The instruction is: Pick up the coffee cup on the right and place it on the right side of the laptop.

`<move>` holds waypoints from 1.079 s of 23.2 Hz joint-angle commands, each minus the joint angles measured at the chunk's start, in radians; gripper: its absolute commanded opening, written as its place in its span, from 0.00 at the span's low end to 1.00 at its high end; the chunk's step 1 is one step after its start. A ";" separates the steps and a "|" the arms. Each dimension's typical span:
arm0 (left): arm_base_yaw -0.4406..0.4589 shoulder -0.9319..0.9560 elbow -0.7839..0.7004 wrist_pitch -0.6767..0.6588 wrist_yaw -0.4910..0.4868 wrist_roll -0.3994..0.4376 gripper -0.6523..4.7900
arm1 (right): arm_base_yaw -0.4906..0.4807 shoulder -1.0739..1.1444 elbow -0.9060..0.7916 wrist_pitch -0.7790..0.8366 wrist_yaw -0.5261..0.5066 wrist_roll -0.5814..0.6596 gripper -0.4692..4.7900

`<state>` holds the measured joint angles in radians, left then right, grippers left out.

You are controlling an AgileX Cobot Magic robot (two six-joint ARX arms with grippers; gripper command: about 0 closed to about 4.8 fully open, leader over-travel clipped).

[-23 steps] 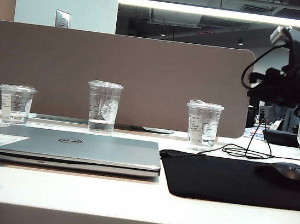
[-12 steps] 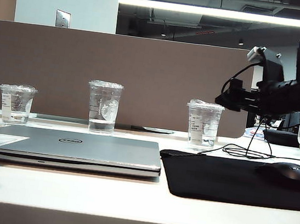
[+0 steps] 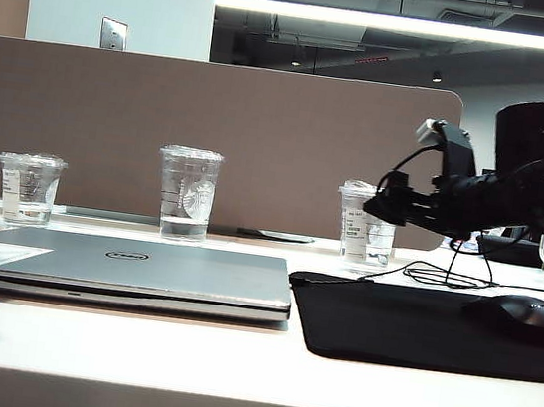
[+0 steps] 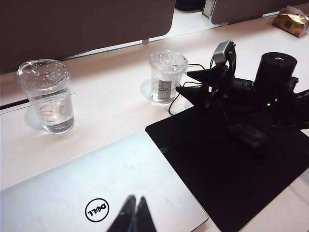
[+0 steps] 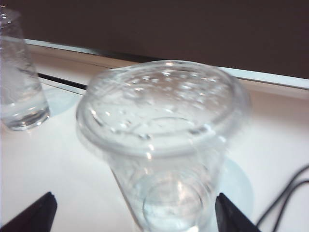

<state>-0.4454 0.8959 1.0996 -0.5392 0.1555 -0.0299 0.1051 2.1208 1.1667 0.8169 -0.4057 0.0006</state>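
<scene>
The coffee cup (image 3: 356, 237), clear, lidded and with a white label, stands on the desk behind the black mat. In the right wrist view the coffee cup (image 5: 164, 130) fills the middle. My right gripper (image 3: 376, 208) is open at the cup's right side. Its jaws (image 5: 134, 205) stand wide apart, one on each side of the cup and clear of it. From the left wrist view the cup (image 4: 167, 76) and the right gripper (image 4: 187, 83) appear close together. My left gripper (image 4: 135, 202) hangs shut above the silver laptop (image 4: 72, 193). The laptop (image 3: 143, 265) lies closed.
A siren-logo cup (image 3: 187, 194) and a shorter labelled cup (image 3: 28, 189) stand behind the laptop. A black mouse (image 3: 523, 317) lies on the black mat (image 3: 406, 327), with a cable (image 3: 448, 278) running behind it. A brown partition (image 3: 261, 132) backs the desk.
My right arm has come down from high on the right and moved left, bringing its gripper to the coffee cup. The cups, the laptop and the mouse have stayed in place.
</scene>
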 commanded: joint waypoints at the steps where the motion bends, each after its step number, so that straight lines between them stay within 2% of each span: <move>1: 0.002 -0.001 0.007 0.010 0.006 0.004 0.11 | 0.026 0.034 0.050 0.016 0.061 -0.001 1.00; 7: 0.002 -0.001 0.007 0.010 0.006 0.004 0.11 | 0.057 0.121 0.144 0.016 0.119 -0.001 1.00; 25: 0.002 0.000 0.007 0.008 0.006 0.004 0.11 | 0.066 0.287 0.367 -0.011 0.117 -0.001 1.00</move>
<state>-0.4450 0.8970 1.0996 -0.5396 0.1558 -0.0299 0.1696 2.4073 1.5188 0.7872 -0.2890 0.0002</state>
